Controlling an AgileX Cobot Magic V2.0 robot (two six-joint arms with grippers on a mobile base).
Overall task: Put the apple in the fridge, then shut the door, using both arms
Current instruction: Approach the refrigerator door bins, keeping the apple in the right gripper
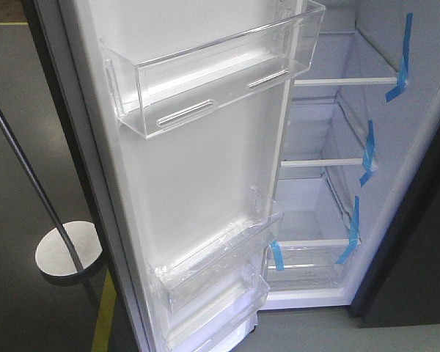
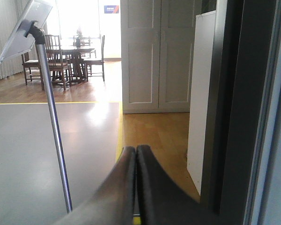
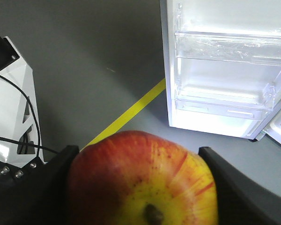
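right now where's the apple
In the right wrist view the apple fills the lower middle, clamped in the right tool, above the grey floor with the open door at upper right.

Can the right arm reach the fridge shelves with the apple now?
Probably yes: the door stands wide open, the shelves look bare, and only floor lies between the right gripper holding the apple and the fridge.
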